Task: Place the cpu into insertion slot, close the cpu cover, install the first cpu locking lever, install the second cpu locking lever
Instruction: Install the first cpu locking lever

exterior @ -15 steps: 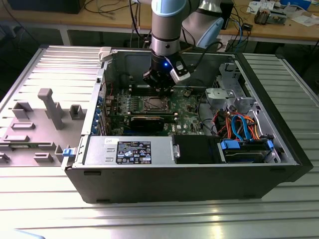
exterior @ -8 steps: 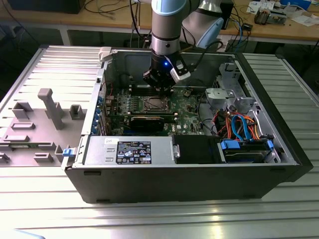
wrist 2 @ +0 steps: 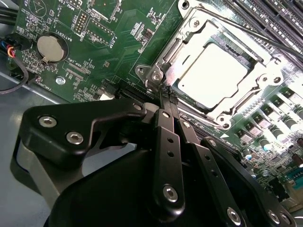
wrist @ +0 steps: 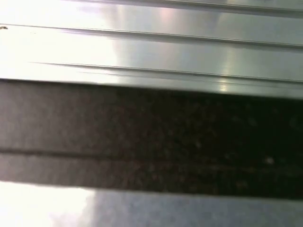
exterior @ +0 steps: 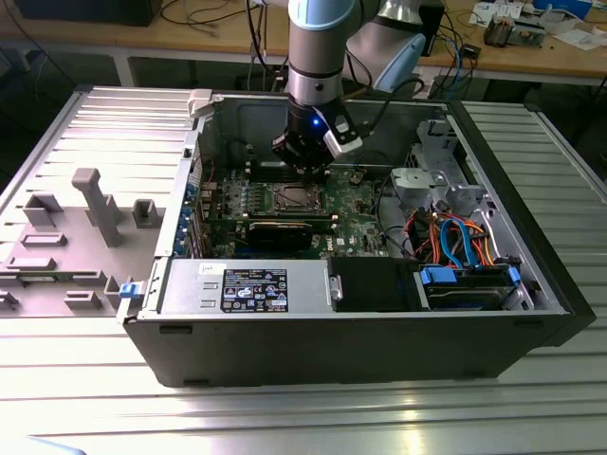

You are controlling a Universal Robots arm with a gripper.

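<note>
Ribbed metal tabletop [exterior: 85, 379] carries the opened computer case [exterior: 360, 332], where the claw [wrist 2: 166, 94], fingers pinched together on nothing, presses at a corner of the cpu cover [wrist 2: 208, 33], lying closed around the cpu [wrist 2: 213, 75] seated in the insertion slot [exterior: 288, 199].

The exterior view is bright and clear, with shiny glare on the metal table [exterior: 398, 417]. In the second wrist view the cpu [wrist 2: 213, 75] glows almost white. The first wrist view is blurry, with bright glare.
</note>
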